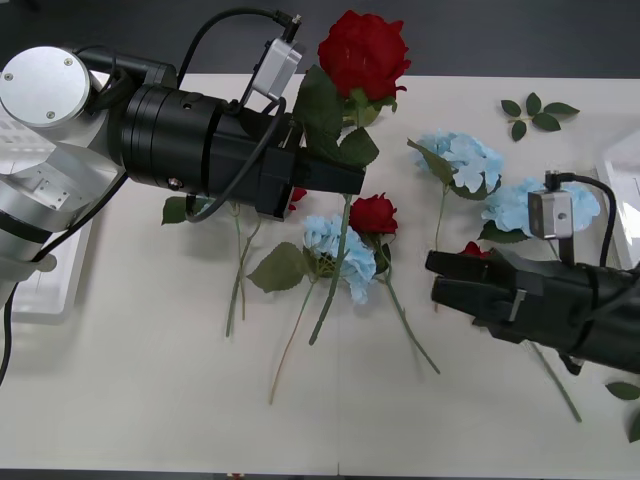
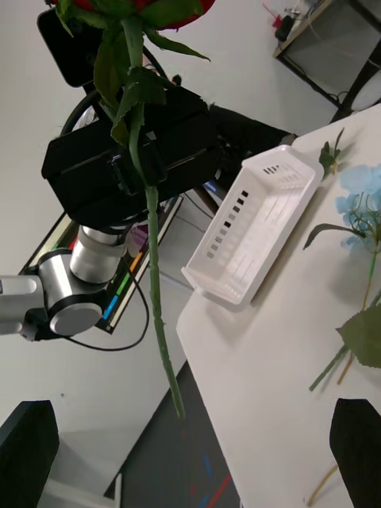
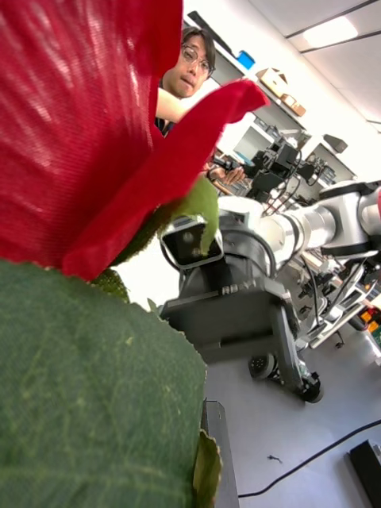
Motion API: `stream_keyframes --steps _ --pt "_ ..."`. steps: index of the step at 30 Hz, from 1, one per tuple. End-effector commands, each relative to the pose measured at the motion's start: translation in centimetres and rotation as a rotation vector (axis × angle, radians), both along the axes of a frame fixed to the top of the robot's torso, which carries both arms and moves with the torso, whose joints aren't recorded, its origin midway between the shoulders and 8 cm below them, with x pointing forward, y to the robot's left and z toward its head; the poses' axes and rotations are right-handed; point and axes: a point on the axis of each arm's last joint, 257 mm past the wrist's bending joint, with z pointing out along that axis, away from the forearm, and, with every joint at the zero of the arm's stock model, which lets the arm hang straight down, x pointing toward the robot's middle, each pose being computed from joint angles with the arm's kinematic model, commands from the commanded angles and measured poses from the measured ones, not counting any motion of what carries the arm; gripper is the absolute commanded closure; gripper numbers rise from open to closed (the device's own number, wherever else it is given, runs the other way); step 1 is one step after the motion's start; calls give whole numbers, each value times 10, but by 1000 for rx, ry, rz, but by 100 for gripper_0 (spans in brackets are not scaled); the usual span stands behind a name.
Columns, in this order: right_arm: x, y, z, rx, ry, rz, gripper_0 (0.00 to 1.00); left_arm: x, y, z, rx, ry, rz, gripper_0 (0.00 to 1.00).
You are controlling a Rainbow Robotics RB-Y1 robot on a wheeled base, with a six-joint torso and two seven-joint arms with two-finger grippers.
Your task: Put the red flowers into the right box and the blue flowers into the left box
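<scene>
Left black gripper [image 1: 345,180] clamps a deep-red artificial rose [image 1: 363,52] aloft; right black gripper [image 1: 440,278] open, empty at 3 o'clock. Ribbed white tray [image 2: 255,225] empty; pale-blue fluffy hydrangeas [image 1: 466,158] lie unsorted.

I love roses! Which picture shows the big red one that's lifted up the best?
The front view: the left end effector holds the whole red rose, bloom to stem. The right wrist view mostly shows its hanging stem; the left wrist view, petals and a leaf close up.

The left gripper [image 1: 345,180] hides part of the held rose's [image 1: 363,52] stem, the right gripper [image 1: 440,280] covers most of a red bloom [image 1: 474,250], and picture edges crop both white trays [image 1: 45,275].
</scene>
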Motion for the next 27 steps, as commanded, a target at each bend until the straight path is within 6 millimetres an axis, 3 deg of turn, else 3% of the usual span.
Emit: stream_keyframes --steps 1,9,16,27 --pt "-16 28 8 21 -9 22 0 -1 -1 16 -14 -48 -9 100" --pt "-12 61 3 48 0 -42 0 -1 -1 16 -14 -48 -9 100" --pt "1 75 13 85 -38 -88 0 -1 -1 16 -14 -48 -9 100" --pt "-1 97 27 135 -56 -73 0 -1 -1 16 -14 -48 -9 100"
